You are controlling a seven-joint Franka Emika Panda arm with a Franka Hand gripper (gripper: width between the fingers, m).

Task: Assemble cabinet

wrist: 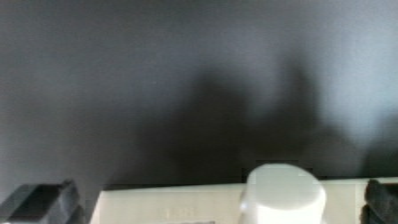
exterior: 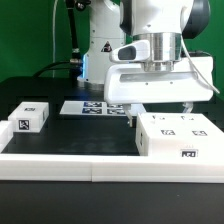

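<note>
The cabinet body [exterior: 180, 137], a large white box with black-and-white tags, lies on the black table at the exterior view's right. My gripper [exterior: 158, 110] hangs just behind its far edge, wide open and empty. One dark finger [exterior: 130, 113] is beside the body's left end and the other [exterior: 187, 105] is behind its far side. In the wrist view the white body [wrist: 169, 203] and a rounded white knob [wrist: 286, 190] lie between the two dark fingertips [wrist: 43, 200]. A smaller white tagged panel [exterior: 30, 116] lies apart at the exterior view's left.
The marker board [exterior: 95, 107] lies flat on the table behind the parts, near the white robot base [exterior: 100, 45]. A raised white rim [exterior: 70, 162] runs along the table's front edge, close to the cabinet body.
</note>
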